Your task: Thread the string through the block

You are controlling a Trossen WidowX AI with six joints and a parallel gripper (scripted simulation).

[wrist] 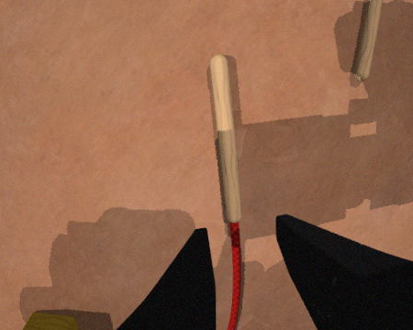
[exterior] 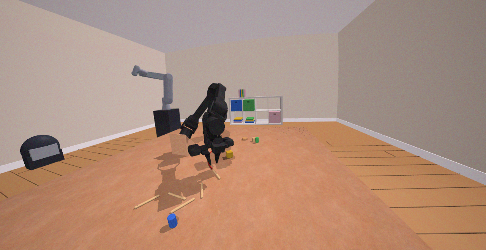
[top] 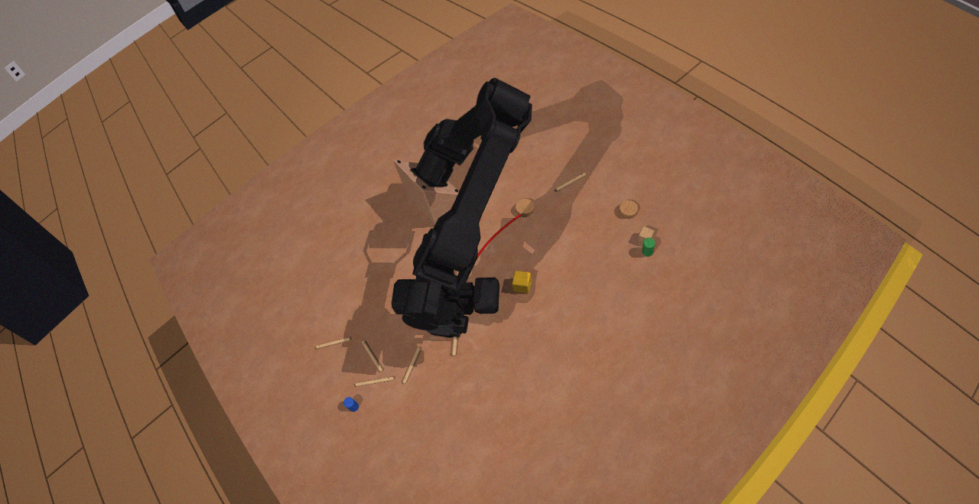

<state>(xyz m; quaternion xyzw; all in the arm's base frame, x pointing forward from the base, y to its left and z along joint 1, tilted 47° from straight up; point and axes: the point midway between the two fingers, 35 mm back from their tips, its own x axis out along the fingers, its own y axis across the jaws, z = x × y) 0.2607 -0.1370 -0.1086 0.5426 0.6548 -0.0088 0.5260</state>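
From my remote station, I can't read any text, label, brand, number or sign in any of the three views, neither on the desk (top: 616, 378) (exterior: 288, 197) (wrist: 101, 115) nor around it.

Single black arm (top: 479, 186) (exterior: 217, 106), elbow raised and bent, forearm sloping down to the wrist. Gripper (exterior: 213, 163) (wrist: 242, 233) points down, low over the table; fingertips aimed at the surface. Fingers partly open, gap between them visible in exterior and wrist views, nothing clamped. In wrist view, both dark fingers enter from the bottom, tips apart. From the top, wrist housing hides the fingertips.
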